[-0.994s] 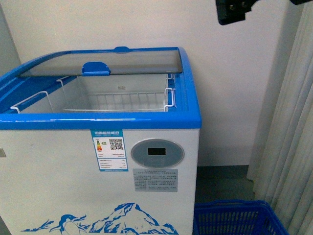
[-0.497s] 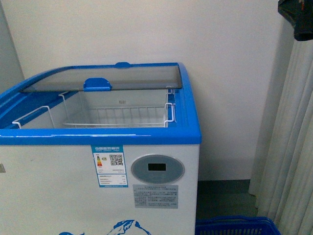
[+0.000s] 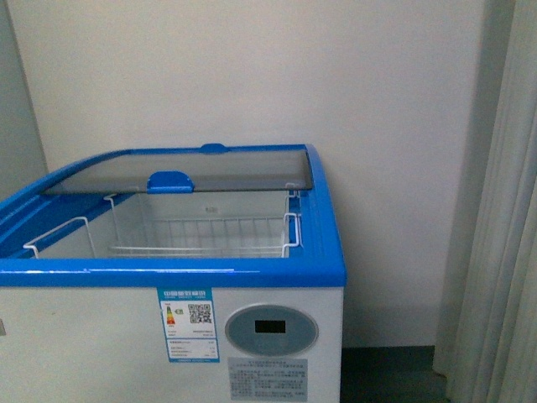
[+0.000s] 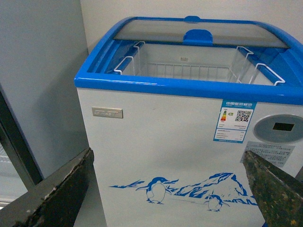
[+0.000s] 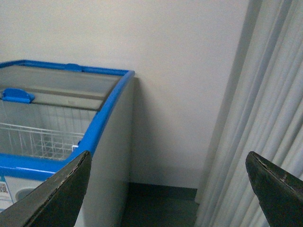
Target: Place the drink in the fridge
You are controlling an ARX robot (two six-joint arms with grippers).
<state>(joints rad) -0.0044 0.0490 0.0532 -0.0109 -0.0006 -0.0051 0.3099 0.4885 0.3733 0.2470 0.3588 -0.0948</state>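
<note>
The fridge (image 3: 168,273) is a white chest cooler with a blue top rim, filling the lower left of the front view. Its near glass lid is slid back under the far one, blue handle (image 3: 170,181) on top, leaving the white wire basket (image 3: 201,239) inside uncovered. The drink is out of view in every frame. My left gripper (image 4: 168,156) is open and empty, facing the fridge (image 4: 189,87) front with the penguin picture. Open and empty too, my right gripper (image 5: 168,156) points past the fridge's right corner (image 5: 104,118) toward the wall. Neither arm shows in the front view.
A pale pleated curtain (image 3: 503,252) hangs right of the fridge, with a narrow strip of dark floor (image 5: 161,203) between them. A white wall stands behind. A grey cabinet side (image 4: 38,85) with a dark frame stands close to the fridge's left.
The front view has lifted: the fridge sits lower in frame and the blue crate at the bottom right has dropped out of sight. The dark gripper at the top right has left the view.
</note>
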